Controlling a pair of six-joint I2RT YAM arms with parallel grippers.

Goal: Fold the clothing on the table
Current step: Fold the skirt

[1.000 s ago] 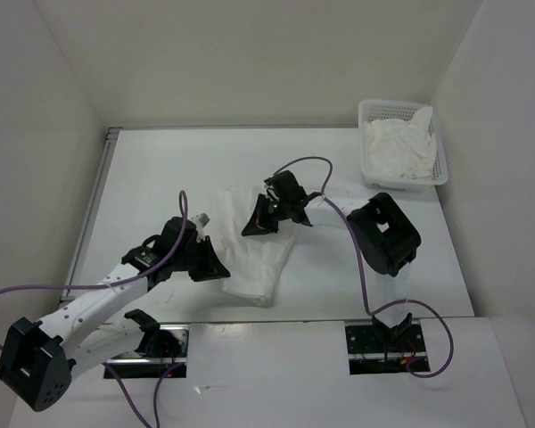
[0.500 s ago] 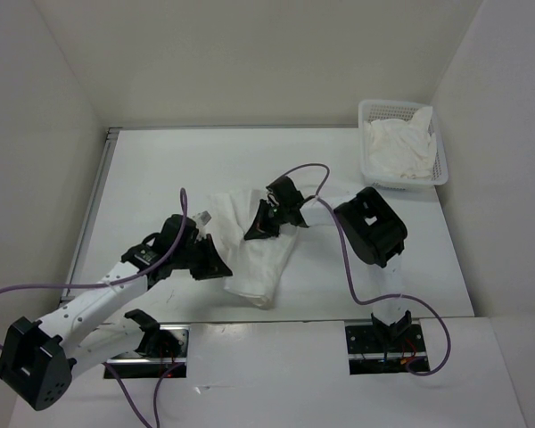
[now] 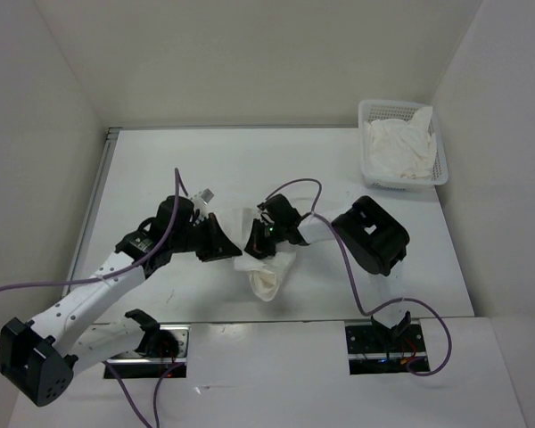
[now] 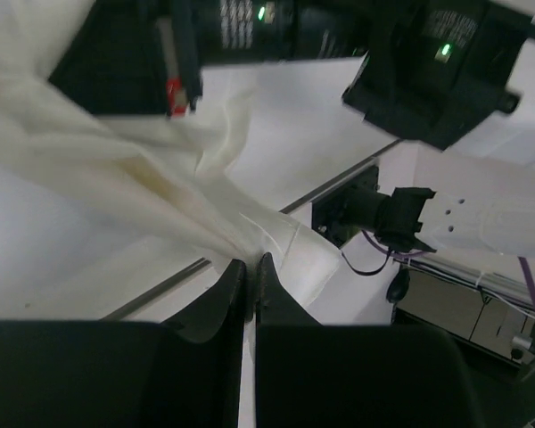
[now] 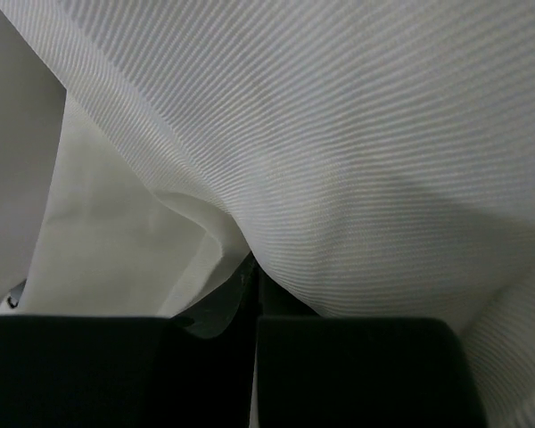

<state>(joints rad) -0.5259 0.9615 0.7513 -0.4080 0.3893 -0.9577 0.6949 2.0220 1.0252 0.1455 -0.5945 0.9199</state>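
Pinching clothing (image 3: 267, 281) — left gripper (image 4: 251, 267) (right gripper (image 5: 252, 287))

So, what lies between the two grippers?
Only the clothing, bunched: the left gripper and right gripper are both shut on it, as the top view shows.

No text is legible. A white-print label (image 4: 239, 25) sits on a black arm housing (image 4: 285, 36); its characters are too small and blurred to read.
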